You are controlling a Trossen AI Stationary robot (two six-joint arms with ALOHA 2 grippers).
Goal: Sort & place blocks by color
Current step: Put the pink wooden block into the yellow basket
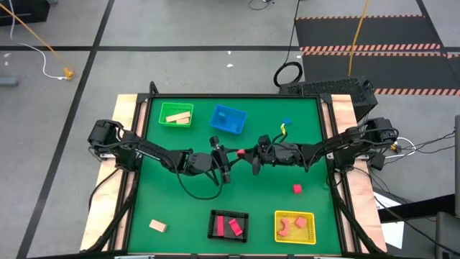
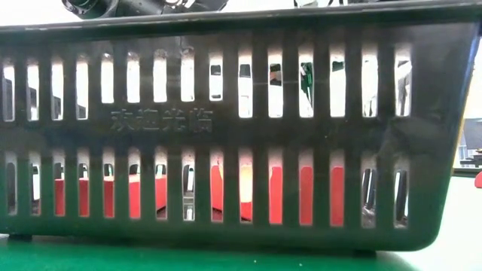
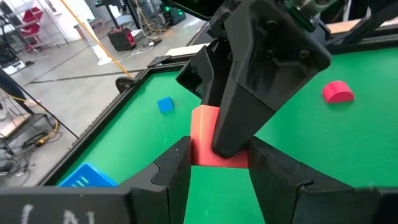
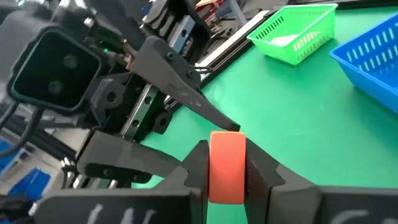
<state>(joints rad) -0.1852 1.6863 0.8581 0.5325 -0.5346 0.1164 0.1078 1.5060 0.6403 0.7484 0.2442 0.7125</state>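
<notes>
Right gripper (image 4: 227, 171) jaws clamp pink-red block (image 4: 227, 167); left gripper (image 4: 186, 134) close ahead; green basket (image 4: 297, 32), blue basket (image 4: 370, 53) beyond.

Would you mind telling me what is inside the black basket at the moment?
The black basket holds two pink-red blocks, seen from above. In the low view, red shows through its lower slots; the slats hide the rest.
</notes>
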